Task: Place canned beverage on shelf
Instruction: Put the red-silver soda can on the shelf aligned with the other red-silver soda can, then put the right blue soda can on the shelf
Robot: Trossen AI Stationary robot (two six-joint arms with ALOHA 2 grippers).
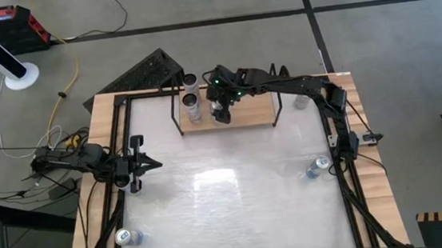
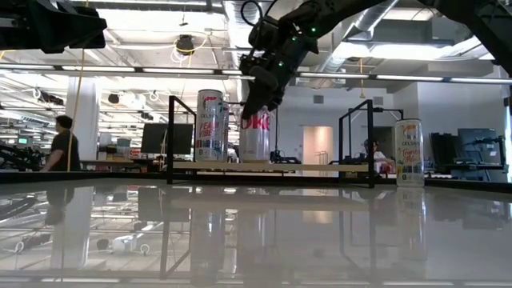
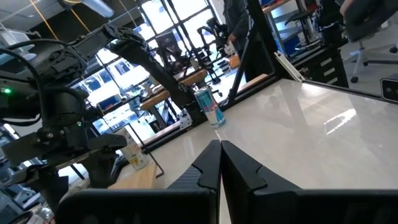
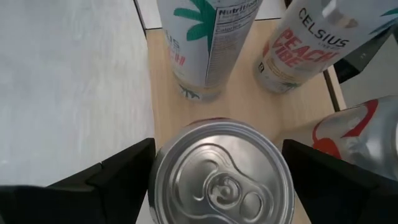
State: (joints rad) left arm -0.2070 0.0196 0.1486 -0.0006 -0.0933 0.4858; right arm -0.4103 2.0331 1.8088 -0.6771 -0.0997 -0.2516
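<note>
White surface (image 1: pixel 228 204), wood strips along its edges, fills most of the high view. Both dark arms reach in over it.

R arm stretches from the right edge toward the far side, w/ the right gripper (image 1: pixel 220 114) over the shelf (image 1: pixel 253 123). Shelf = light-wood board in a thin black wire frame, sitting at the far side of the surface, about centre.

L arm is held well above the surface at the left edge; left gripper (image 1: pixel 146 164) points inward over the surface, well apart from the shelf. Its jaws are pressed together, nothing between them; the left wrist view shows the two fingers touching.

Right gripper's jaws stand wide, one finger on each side of the can (image 4: pixel 221 177), w/ no clear gap on either side in the right wrist view, but not clamped on it. This can stands upright on the shelf board, top w/ pull tab facing up at the wrist camera. In the low view the gripper hangs at its top.

Three more cans on the shelf: at its left end a Celsius can (image 4: pixel 298 43) and a white can w/ a green palm print (image 4: pixel 208 43), both upright, just beside each other and near the gripped-at can, plus a silver can w/ red print behind that one.

Loose cans: one upright on the surface right of the shelf (image 2: pixel 408 152), one upright near the right edge (image 1: pixel 317 166), one upright at the near-left corner (image 1: pixel 127 237).

A person (image 2: pixel 62 144) stands in the room behind, seen in the low view.
</note>
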